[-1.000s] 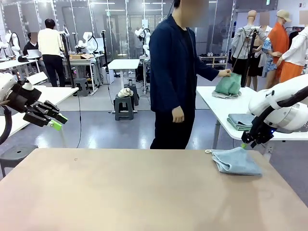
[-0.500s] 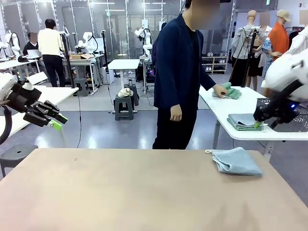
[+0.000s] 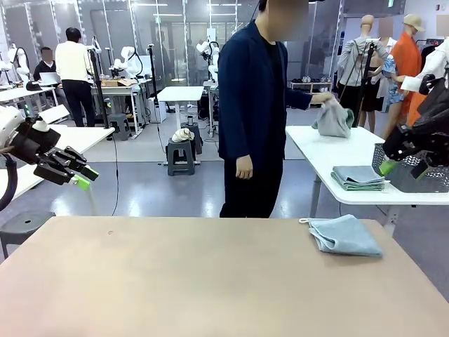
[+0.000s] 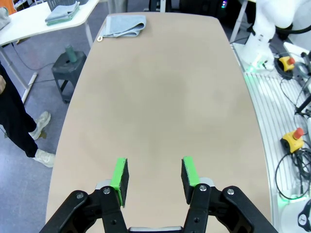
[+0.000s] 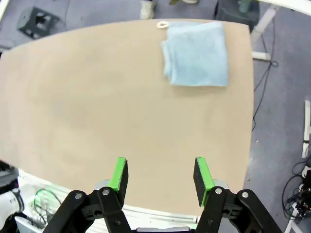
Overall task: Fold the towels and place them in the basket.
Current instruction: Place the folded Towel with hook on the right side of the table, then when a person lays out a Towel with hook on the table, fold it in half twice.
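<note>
"Since a second ago, the right gripper (image 3: 388, 167) rose from the blue towel (image 3: 345, 235) to the basket (image 3: 415, 180)?"

"Front view: towel at its seven o'clock. Left wrist view: left gripper (image 4: 154, 174) wide, empty, towel far at twelve. Right wrist view: wide, empty, towel toward one. Soft, light; pinch its folded edge."

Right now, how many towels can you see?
5: a folded towel on the near table, a two-towel stack on the white side table, a grey towel in the person's hand, a green one behind it. The basket may hide more.
</note>
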